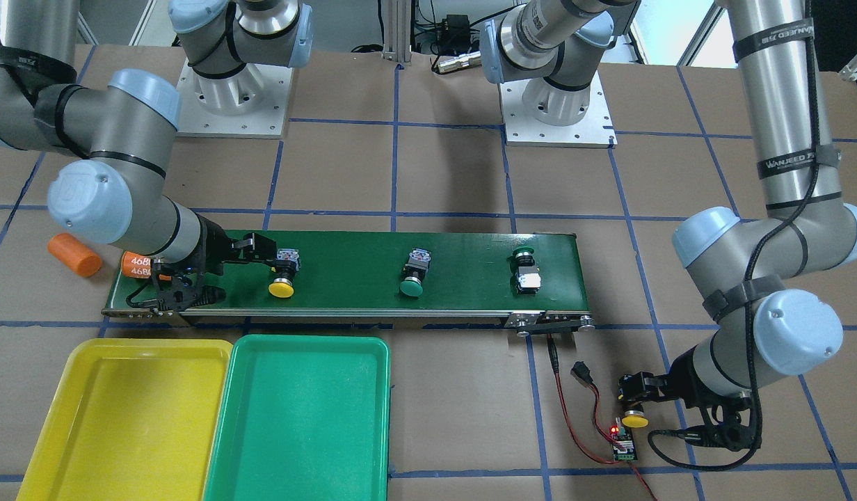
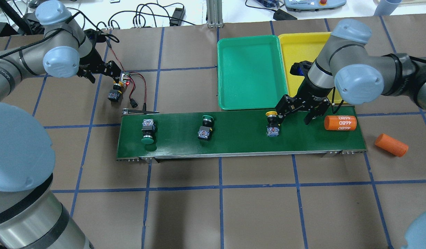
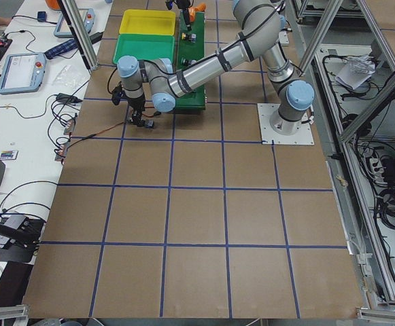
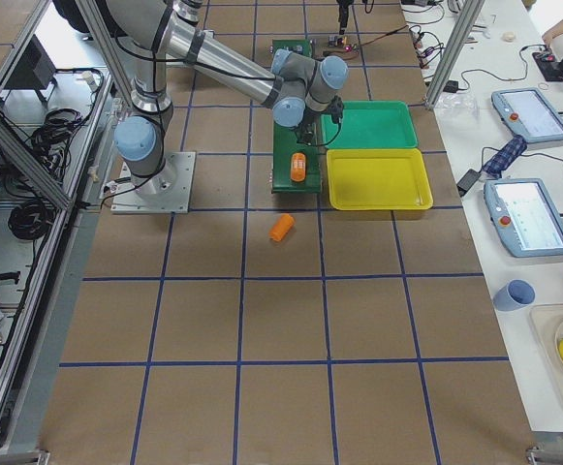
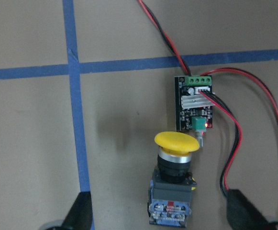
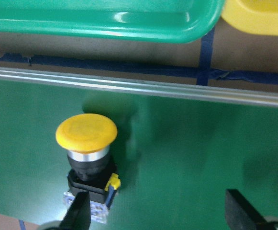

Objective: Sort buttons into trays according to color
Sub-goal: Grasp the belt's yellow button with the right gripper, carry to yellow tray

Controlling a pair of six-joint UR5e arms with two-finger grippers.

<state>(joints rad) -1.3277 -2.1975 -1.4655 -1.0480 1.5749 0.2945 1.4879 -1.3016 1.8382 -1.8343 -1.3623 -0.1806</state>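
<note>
1. The right gripper [image 6: 157, 203] hangs low over the conveyor belt [image 6: 201, 143], its jaws spread wide and holding nothing.
2. Its target, the yellow button [image 6: 87, 158], lies on its side on the belt. It is not between the fingers but in line with one finger [image 6: 77, 215]. From overhead it sits toward the robot's left of the gripper's middle, so a sideways shift along the belt looks necessary before closing.
3. The button's long axis runs across the belt, with the cap toward the trays, square to the line on which the jaws close.
4. The right arm is nearer to this button and to the yellow tray [image 2: 296, 48], which lies just past the belt beside the green tray [image 2: 249, 76]. Neither tray holds a button yet.
5. The left gripper [image 5: 160, 206], also wide open and empty, straddles the second yellow button [image 5: 176, 158] on the table beside the circuit board [image 5: 194, 103], well apart from the trays.
6. The mid-belt green button [image 2: 206, 127] and the end green button [image 2: 148, 131] lie untouched.
7. The cap is a smooth, glossy plastic dome over a bright metal collar. The black body below it is blocky and probably the surer grip.
</note>
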